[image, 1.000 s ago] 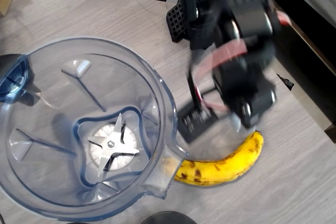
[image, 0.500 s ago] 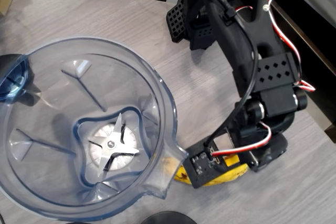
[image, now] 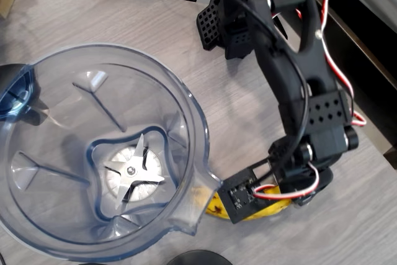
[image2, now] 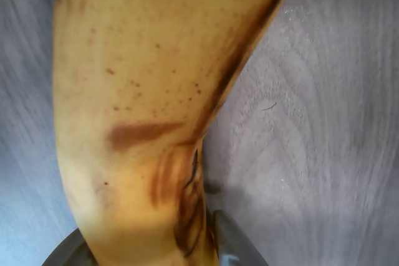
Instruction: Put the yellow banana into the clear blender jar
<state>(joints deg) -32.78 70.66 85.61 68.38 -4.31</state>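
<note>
We note the yellow banana lying flat on the grey wood-grain counter near its front edge, just right of the clear blender jar in the overhead view, its left end tucked under the jar's pour spout. The jar stands upright at the counter's front left, its four-pointed metal blade plain at the bottom. The black arm reaches in from the far edge and bends down over the banana's middle and right part, hiding most of it; red and white wires trail along the arm. The pincer sits low over the fruit at the arm's tip, and we cannot tell from above how its jaws stand. In the wrist view the banana runs from top to bottom, very close, speckled brown with a dark smear, and a dark fingertip shows just beside it at the bottom edge, counter to the right. Whether the fingers are pressing the peel we cannot tell.
</note>
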